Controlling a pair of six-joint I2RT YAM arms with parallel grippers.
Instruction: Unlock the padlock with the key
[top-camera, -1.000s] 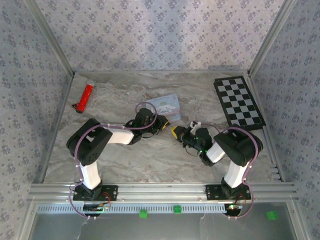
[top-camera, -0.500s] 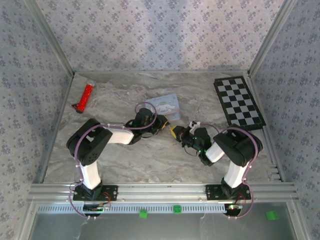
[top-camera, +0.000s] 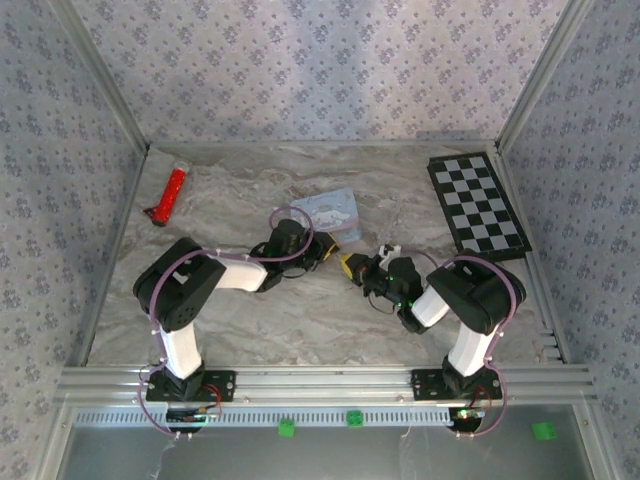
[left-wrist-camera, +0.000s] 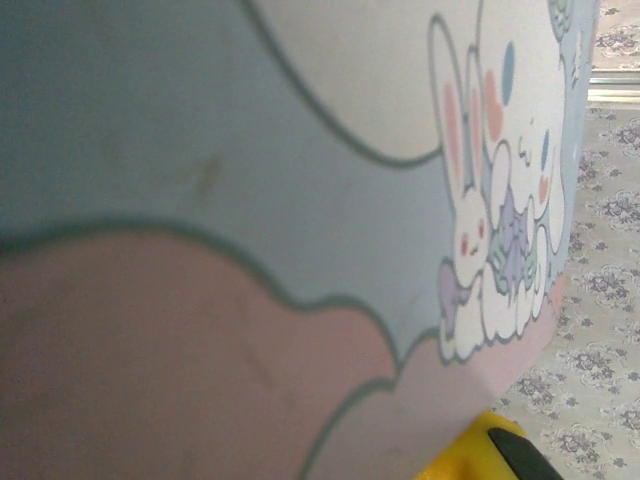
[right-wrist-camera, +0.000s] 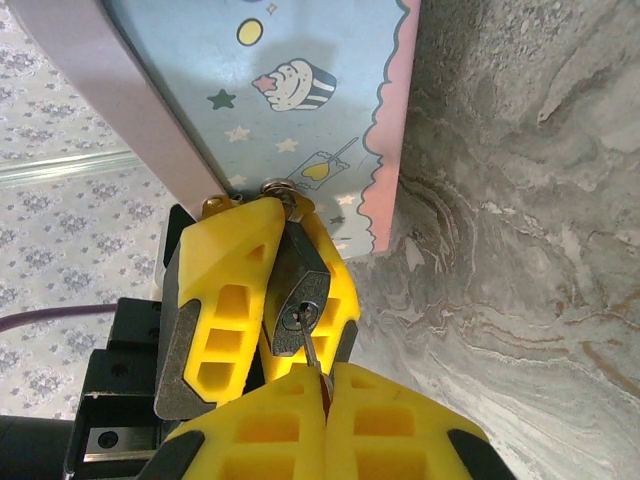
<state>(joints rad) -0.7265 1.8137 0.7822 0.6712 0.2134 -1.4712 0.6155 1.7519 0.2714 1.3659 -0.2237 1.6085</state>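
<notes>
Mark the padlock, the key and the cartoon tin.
padlock (right-wrist-camera: 293, 285), right wrist view, on its metal body.
key (right-wrist-camera: 311, 352), right wrist view, on its thin bare shaft.
cartoon tin (right-wrist-camera: 300, 100), right wrist view, on its blue printed face.

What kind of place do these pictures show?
Probably a robot test cell in a lab: a left arm and right arm bolted to an aluminium rail, patterned walls closing in a marble-look table, and a checkerboard like a camera calibration target.
</notes>
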